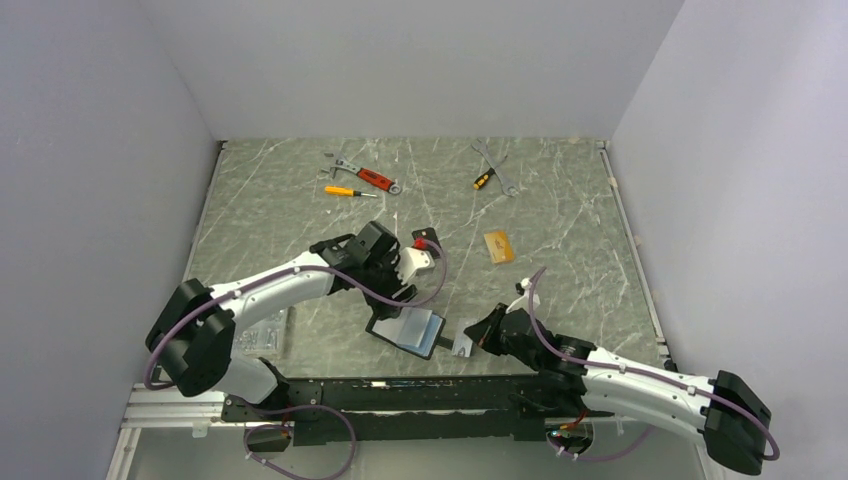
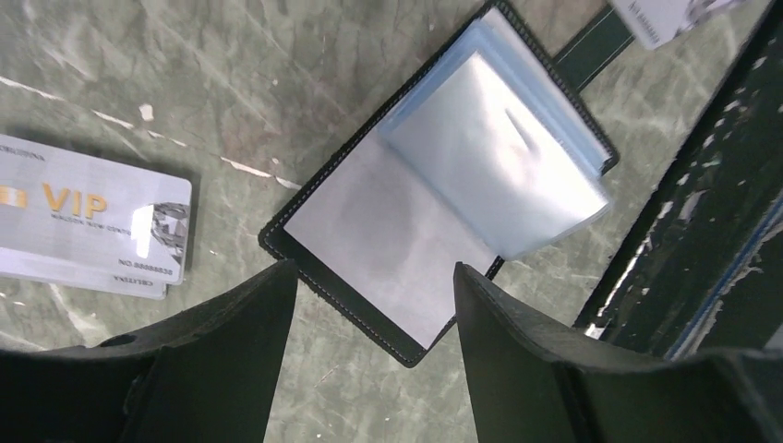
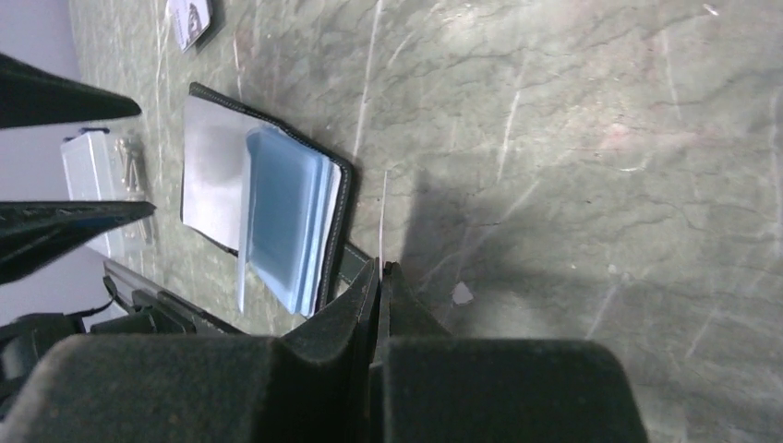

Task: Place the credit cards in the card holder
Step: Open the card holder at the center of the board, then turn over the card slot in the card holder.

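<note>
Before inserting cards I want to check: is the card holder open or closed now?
Open. The card holder lies spread flat on the table, grey lining up, clear sleeves exposed.

Near the far edge of the green marbled tabletop [image 1: 560, 300], a red-handled wrench [image 1: 368, 177] beside an orange screwdriver [image 1: 345, 191], further right a silver spanner [image 1: 497, 170] touching a small screwdriver [image 1: 485, 179]; near the front-left corner, a clear plastic box [image 1: 262, 333].

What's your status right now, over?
Left gripper open above holder. Right gripper shut on card. Holder lies open. VIP cards beside it, apart.
</note>
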Controlling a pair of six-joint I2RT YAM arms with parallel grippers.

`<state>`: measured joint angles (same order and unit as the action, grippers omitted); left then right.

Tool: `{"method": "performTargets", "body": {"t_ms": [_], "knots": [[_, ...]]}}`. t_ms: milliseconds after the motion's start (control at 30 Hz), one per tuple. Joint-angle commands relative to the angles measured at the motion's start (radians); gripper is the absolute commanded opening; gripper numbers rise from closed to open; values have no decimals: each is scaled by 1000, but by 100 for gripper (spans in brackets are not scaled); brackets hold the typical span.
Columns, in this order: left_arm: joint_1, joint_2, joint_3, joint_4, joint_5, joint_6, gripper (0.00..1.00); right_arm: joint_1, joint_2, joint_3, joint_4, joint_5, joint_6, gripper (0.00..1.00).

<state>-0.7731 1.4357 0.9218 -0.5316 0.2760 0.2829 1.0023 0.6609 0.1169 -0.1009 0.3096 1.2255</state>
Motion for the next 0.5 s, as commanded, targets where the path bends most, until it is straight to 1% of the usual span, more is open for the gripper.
{"method": "performTargets", "body": {"t_ms": [0,67,133,200,333,400,467], "knots": [[1,-25,122,-37,61,-61,69,6,17,25,121,-45,-99,0],[-22,-12,154,-34,44,-91,69,5,33,35,116,-42,-97,0],[-67,15,179,-29,-7,-118,70,5,40,31,112,-37,-84,0],[-135,53,191,-8,-77,-135,72,5,32,16,106,-24,-54,0],[-253,136,210,29,-264,-143,70,6,-31,-18,45,-7,-2,0],[-284,161,206,58,-312,-137,69,6,-70,-28,11,2,12,0],[-303,183,207,67,-331,-135,70,5,-106,-37,-20,10,22,0]]}}
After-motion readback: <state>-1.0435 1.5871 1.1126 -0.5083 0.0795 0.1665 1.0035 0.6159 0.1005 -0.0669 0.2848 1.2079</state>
